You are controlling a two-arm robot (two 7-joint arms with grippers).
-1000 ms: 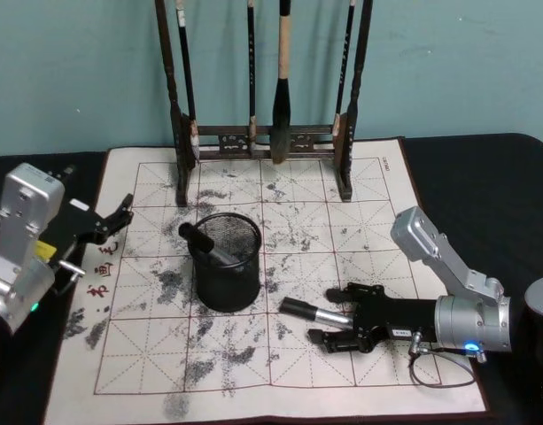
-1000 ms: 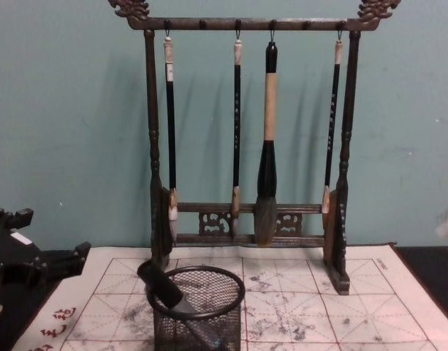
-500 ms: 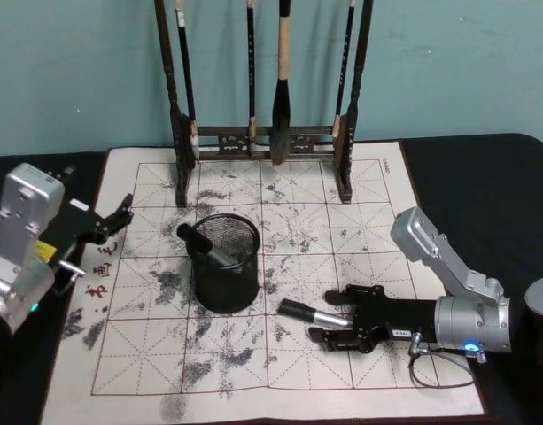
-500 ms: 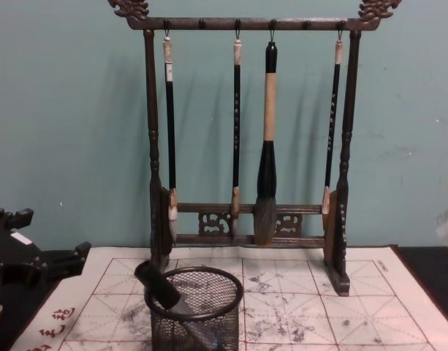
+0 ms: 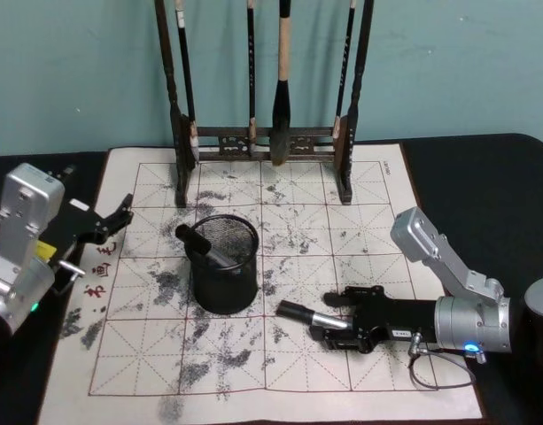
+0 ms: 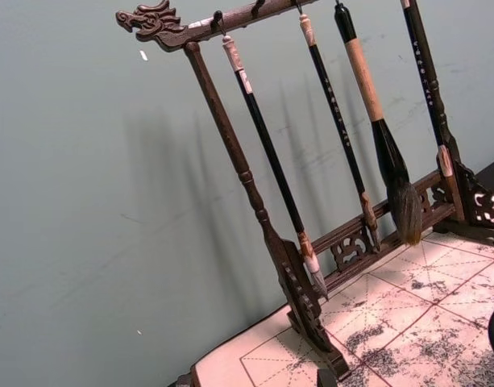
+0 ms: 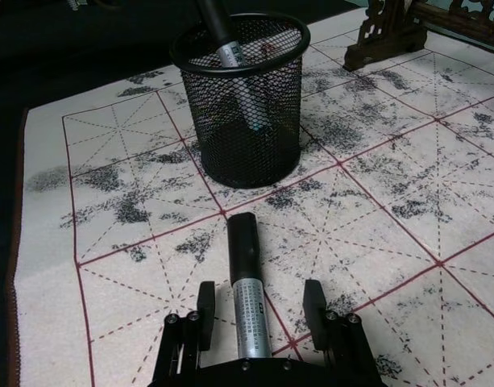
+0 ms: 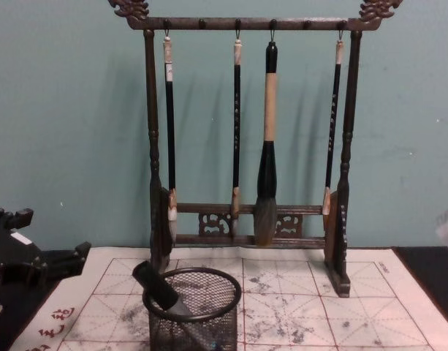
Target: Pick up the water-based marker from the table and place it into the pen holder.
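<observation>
The right tool (image 7: 259, 297) lies low over the calligraphy mat (image 7: 408, 177) with its fingers on either side of the water-based marker (image 7: 245, 258). Compared with a second ago the fingers look slightly closer together, and the tool has hardly shifted otherwise. A strip of mat shows on each side of the barrel, so the tool is part-open and has hold of nothing yet. The marker has not moved. It lies flat on the mat with its silver barrel back between the fingers and its black cap pointing out past the fingertips. I judge this to be the closing stage of the grasp, with the lift and the carry to come.

Straight ahead of the fingertips, just beyond the cap, stands the pen holder (image 7: 255, 137), upright on the mat and apart from the marker. It is not empty: another marker (image 7: 226, 44) leans inside it, its dark cap sticking up over the rim on the side away from the tool. The new one will need the free part of the mouth.

Well beyond the holder, at the mat's other edge over the dark desk (image 5: 484, 177), the left tool (image 5: 107, 221) is parked, spread open and empty. Farthest off, the brush rack (image 8: 245, 131) stands at the back of the mat with its brushes hanging.
</observation>
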